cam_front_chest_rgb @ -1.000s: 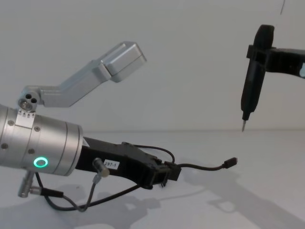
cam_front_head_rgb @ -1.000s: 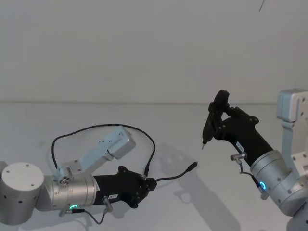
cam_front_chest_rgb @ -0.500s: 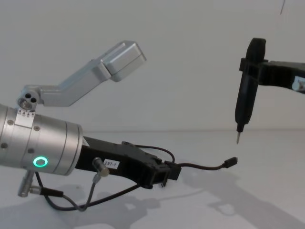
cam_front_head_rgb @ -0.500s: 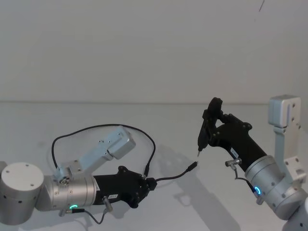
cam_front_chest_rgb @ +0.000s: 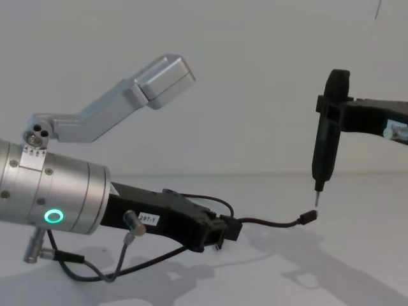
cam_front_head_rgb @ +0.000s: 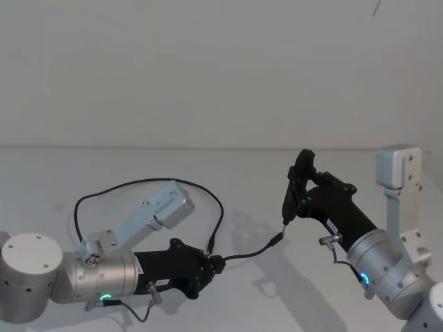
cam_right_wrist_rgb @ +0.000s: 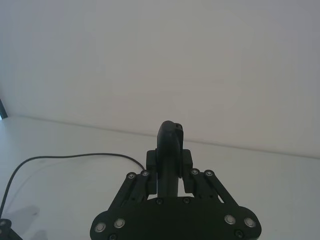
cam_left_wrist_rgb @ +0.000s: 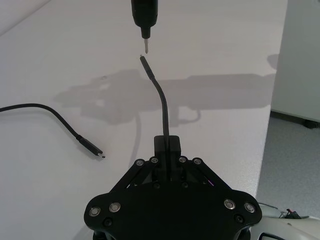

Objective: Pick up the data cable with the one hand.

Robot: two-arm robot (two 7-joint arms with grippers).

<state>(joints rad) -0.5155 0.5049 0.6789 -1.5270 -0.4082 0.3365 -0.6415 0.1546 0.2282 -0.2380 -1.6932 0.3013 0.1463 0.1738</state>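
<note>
The data cable [cam_front_head_rgb: 142, 182] is a thin black cord looping over the white table. My left gripper [cam_front_head_rgb: 216, 261] lies low over the table and is shut on the cable near one end [cam_left_wrist_rgb: 167, 145] [cam_front_chest_rgb: 229, 229]. A short stretch curves out past the jaws to a small plug [cam_front_head_rgb: 277, 238] [cam_front_chest_rgb: 310, 217]. The other plug [cam_left_wrist_rgb: 92, 148] rests on the table. My right gripper [cam_front_head_rgb: 308, 188] [cam_right_wrist_rgb: 170, 162] is shut on a slim black pointed tool [cam_front_chest_rgb: 328, 127], held upright. Its tip [cam_left_wrist_rgb: 145, 49] hovers just above the raised plug.
A silver camera bracket [cam_front_head_rgb: 166, 204] rises from my left wrist above the cable loop. A short grey wire [cam_front_chest_rgb: 83, 269] hangs under that wrist. The table's edge [cam_left_wrist_rgb: 272, 100] runs close beside the left gripper. A plain white wall stands behind.
My right arm has carried the pointed tool down and to the left, bringing its tip close over the cable's raised plug. The left gripper and cable have not moved.
</note>
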